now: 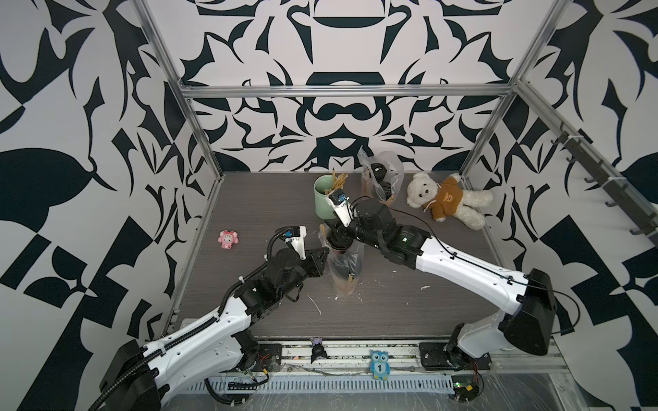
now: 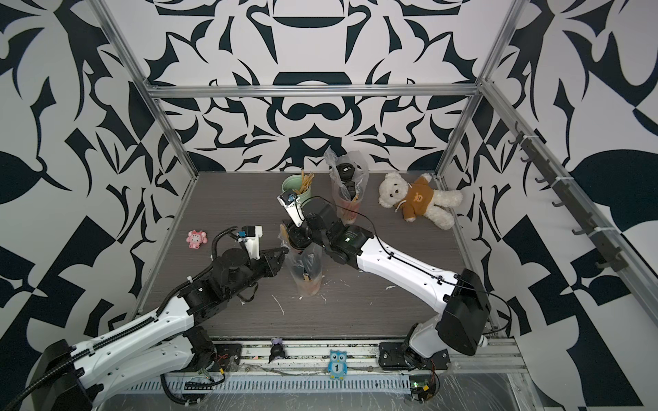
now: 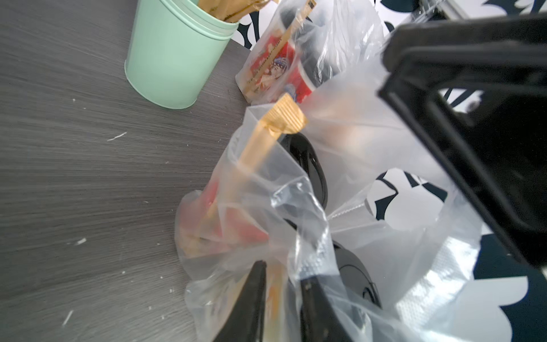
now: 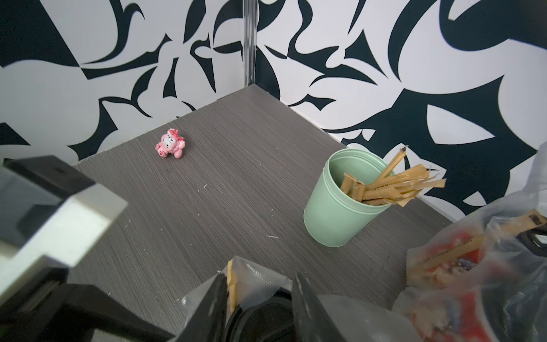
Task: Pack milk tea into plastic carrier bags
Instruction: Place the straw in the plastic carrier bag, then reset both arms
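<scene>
Starting at the left wall, the pink pig toy (image 1: 228,239) sits alone on the table (image 1: 256,313). My left end effector (image 3: 282,271) is next. Its fingers stand slightly apart, and crinkled film of the near plastic carrier bag (image 1: 347,265) lies in the gap. I cannot tell whether the film is pinched.

That bag stands upright mid-table between my two arms. It holds milk tea cups (image 3: 313,171) with black dome lids and red sides, and a brown paper-wrapped stick (image 3: 257,142) leans up out of it. My right end effector (image 4: 259,277) sits at the bag's top with its fingers well apart, and the bag rim and a black lid show between them.

Behind this stands the mint-green cup (image 1: 325,199), full of the same brown sticks. Further right, near the back wall, the far plastic carrier bag (image 1: 391,167) stands upright with its own black-lidded cups inside. A white teddy bear (image 1: 448,199) in an orange hoodie lies by the right wall.
</scene>
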Tool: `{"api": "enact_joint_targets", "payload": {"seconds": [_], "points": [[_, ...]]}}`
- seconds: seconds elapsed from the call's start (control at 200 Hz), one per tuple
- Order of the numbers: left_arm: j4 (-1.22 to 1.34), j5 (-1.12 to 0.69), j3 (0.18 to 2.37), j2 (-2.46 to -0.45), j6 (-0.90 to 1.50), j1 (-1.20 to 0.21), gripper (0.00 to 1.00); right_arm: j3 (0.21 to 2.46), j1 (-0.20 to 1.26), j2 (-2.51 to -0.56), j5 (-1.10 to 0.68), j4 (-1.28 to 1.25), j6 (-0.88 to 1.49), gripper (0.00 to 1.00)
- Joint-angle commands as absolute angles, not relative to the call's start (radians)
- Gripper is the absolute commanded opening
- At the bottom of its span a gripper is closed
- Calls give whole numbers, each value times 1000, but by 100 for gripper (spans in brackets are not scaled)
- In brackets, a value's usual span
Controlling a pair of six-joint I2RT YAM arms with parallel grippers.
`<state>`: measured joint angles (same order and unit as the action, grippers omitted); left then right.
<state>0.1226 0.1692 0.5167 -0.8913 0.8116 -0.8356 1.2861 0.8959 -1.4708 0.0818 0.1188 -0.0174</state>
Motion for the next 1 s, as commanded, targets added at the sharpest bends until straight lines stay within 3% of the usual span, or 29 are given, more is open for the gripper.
{"api": "enact_joint_targets", "payload": {"seconds": [0.0, 0.07, 0.255, 0.49, 1.0], "points": [[123, 175, 539, -885, 812, -838, 31, 1325, 891, -1421, 60, 98, 2, 40], [121, 173, 541, -885, 811, -838, 38, 1321, 891, -1409, 61, 94, 2, 40], [112, 173, 549, -879, 806, -837, 70, 1313, 892, -1390, 68, 93, 2, 40], [89, 176, 559, -850, 795, -838, 94, 1306, 892, -1377, 73, 91, 1, 40], [-44, 173, 606, -745, 760, -838, 100, 1287, 892, -1318, 89, 98, 8, 41]]}}
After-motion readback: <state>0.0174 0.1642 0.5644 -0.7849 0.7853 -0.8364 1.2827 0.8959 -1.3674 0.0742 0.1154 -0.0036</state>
